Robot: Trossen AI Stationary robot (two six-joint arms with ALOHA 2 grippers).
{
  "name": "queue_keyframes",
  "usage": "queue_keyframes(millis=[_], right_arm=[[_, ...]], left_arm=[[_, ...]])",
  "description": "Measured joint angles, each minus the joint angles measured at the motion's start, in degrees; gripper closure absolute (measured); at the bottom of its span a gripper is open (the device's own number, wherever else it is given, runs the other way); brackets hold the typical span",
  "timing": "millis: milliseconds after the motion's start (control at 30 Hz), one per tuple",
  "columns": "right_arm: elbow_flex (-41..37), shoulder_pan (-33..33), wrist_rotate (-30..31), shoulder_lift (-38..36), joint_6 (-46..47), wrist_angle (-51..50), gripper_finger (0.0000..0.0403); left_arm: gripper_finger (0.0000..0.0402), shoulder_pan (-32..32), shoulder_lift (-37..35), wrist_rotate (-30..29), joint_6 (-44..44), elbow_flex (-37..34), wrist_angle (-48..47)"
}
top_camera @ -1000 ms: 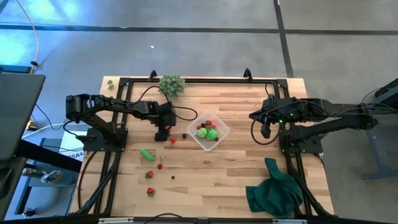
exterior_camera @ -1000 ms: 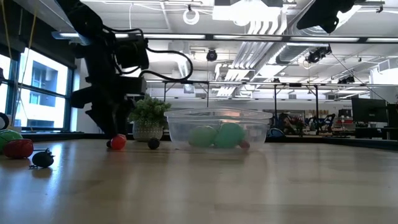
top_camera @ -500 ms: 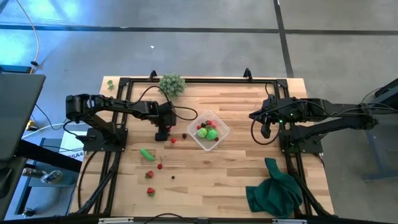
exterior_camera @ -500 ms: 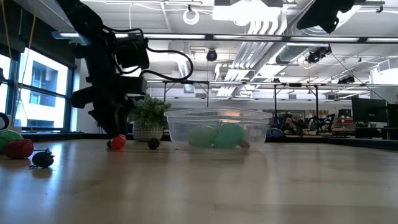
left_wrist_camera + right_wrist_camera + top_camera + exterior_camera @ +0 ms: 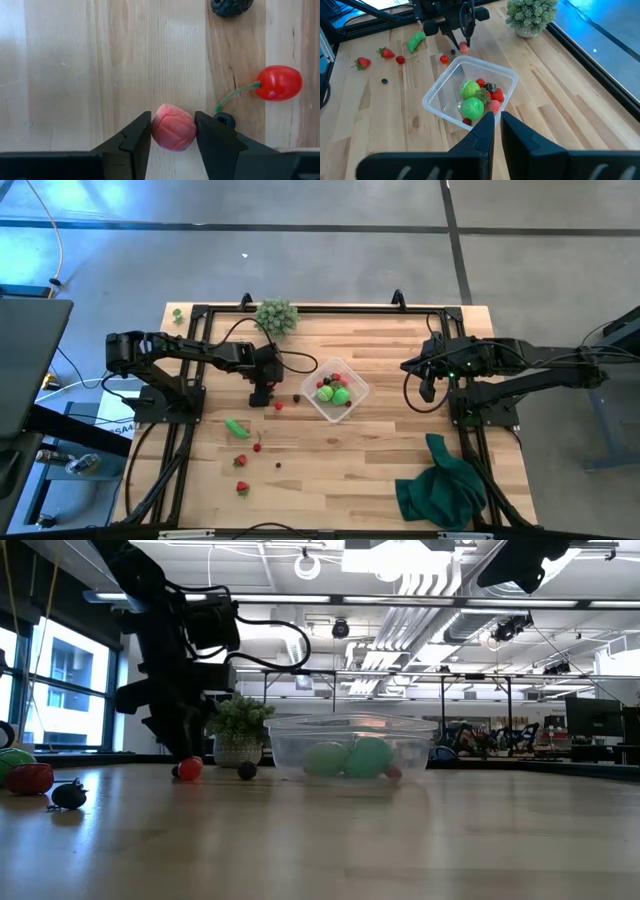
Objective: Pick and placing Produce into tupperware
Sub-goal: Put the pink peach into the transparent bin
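Pink-red, the small berry (image 5: 173,127) sits on the wooden tabletop (image 5: 380,450) pinched between the jaws of the left gripper (image 5: 173,131), ready to be carried into the nearby tupperware (image 5: 335,390), while the right gripper (image 5: 493,125) waits with narrow, empty jaws

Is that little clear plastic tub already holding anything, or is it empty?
Partly filled: the clear plastic tub holds two green round pieces and several red ones.

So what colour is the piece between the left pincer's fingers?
Pinkish red berry, seen best in the left wrist view.
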Motion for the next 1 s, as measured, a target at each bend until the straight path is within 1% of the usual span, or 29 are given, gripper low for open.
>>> queue_keyframes(millis=[167,533,733,1000], right_arm=[[0.00,0.01,-0.02,0.00,0.00,-0.02,0.0378],[0.00,0.00,0.00,0.00,-0.01,0.00,0.0378],[0.00,0.01,-0.02,0.00,0.00,0.00,0.0378],[0.00,-0.01,0.00,0.00,0.00,0.00,0.0378]], left_arm=[[0.0262,0.00,0.00,-0.02,0.62,0.00,-0.02],[0.0243,0.00,0.00,-1.50,1.54,0.00,-0.04],[0.0255,0.00,0.00,-3.06,1.55,0.00,-0.13],[0.0273,0.00,0.00,-3.06,1.53,0.00,-0.17]])
